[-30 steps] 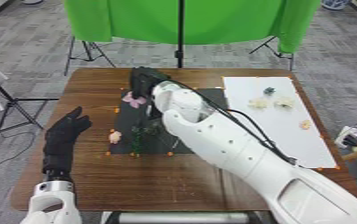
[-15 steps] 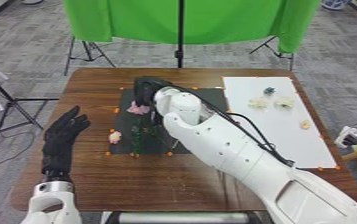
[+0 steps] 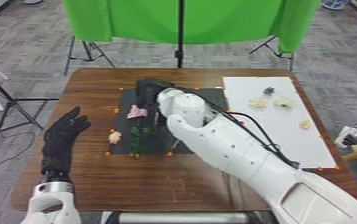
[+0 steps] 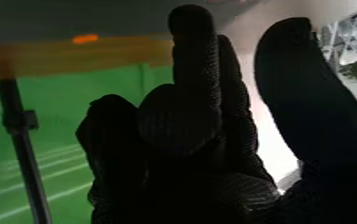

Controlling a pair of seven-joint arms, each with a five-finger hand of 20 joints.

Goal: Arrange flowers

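The right robot hand (image 3: 149,92) is drawing back toward the robot and slightly rightward. The pink flower (image 3: 137,111), just left of that hand, is also shifting toward the robot.

The desk (image 3: 77,175) is brown with darker streaks of wood grain. On it, a dark charcoal mat (image 3: 183,148) and a white sheet (image 3: 290,145) are dotted along their edges with small orange marks (image 3: 169,153). Against the mat show a pink flower (image 3: 136,111), a paler peach flower (image 3: 115,137) and green stems (image 3: 137,142). The sheet bears 2 cream flowers (image 3: 284,102), a blue-grey flower (image 3: 269,91) and a yellow-orange flower (image 3: 306,124). The left hand (image 3: 65,131) and right hand (image 3: 152,90) are black, the latter finely ribbed; both arms (image 3: 245,160) are white. Behind, a bright green cloth (image 3: 130,25) hangs above mottled grey carpet (image 3: 32,50).
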